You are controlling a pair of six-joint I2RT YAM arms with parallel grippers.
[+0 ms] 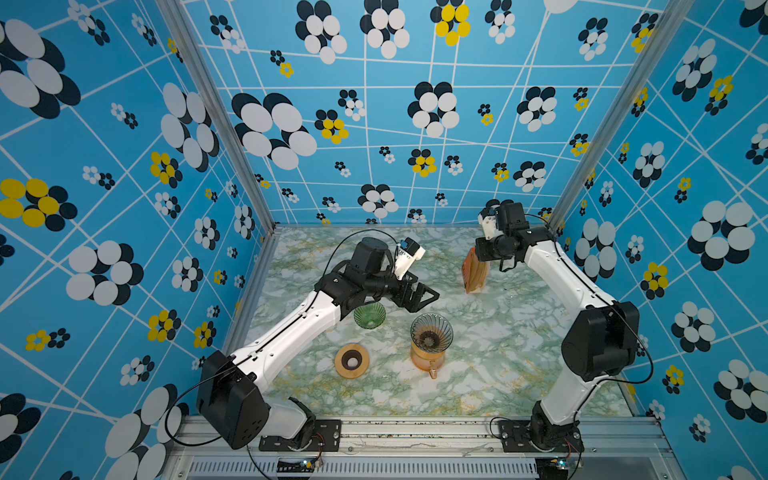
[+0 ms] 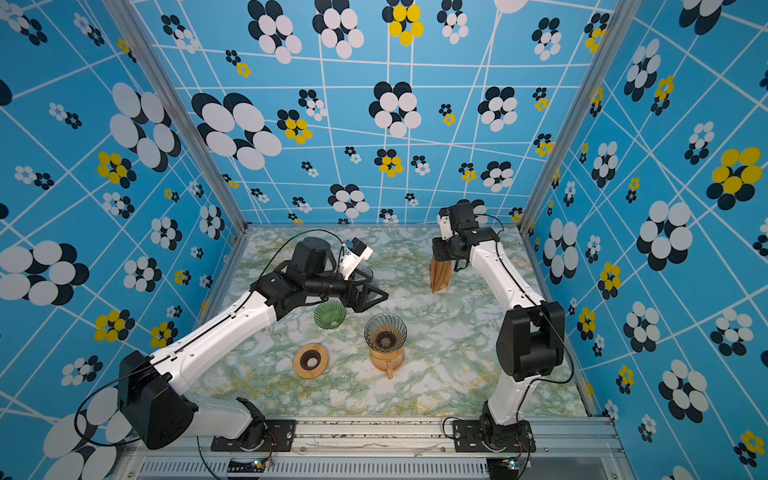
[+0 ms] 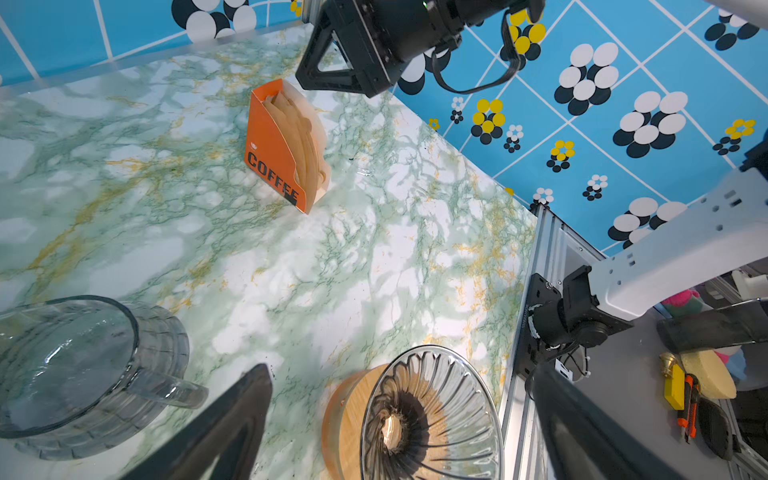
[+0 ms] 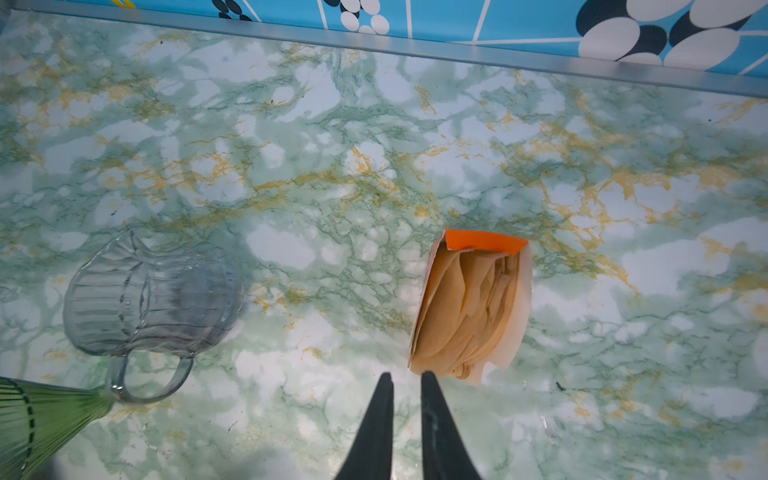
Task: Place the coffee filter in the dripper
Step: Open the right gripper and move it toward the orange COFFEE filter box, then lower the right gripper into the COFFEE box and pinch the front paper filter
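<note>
**Gripper poised at filter box; dripper waits empty**

Blue walls printed with black, white and yellow flowers close in a green-veined marble counter (image 1: 498, 361), where two robot arms reach in from the front edge. Toward the back right corner stands an orange box (image 1: 475, 270) marked COFFEE, its open top packed with brown paper filters (image 4: 465, 316). No filter is out of the box. The right gripper (image 4: 406, 376) hangs over it, jaws drawn nearly together with only a slim gap between them and nothing in that gap. Its tips are still in the air, short of the filter stack and not touching the paper. Near the middle of the counter, well apart from the box, a clear ribbed glass dripper (image 1: 431, 330), likely the target, sits on an amber jug (image 1: 428, 361), empty of paper. The left gripper (image 1: 424, 302) hovers just behind it, jaws spread wide, holding nothing. A green dripper (image 1: 369, 315) stands partly under that arm; a wooden ring (image 1: 351, 374) lies nearer the front edge.

By the look of it, the job is at its first step: taking one filter. The next move seems to call for the narrow jaws to pinch a single sheet's edge, not the bunch, and lift it straight up so the light box does not come along.
</note>
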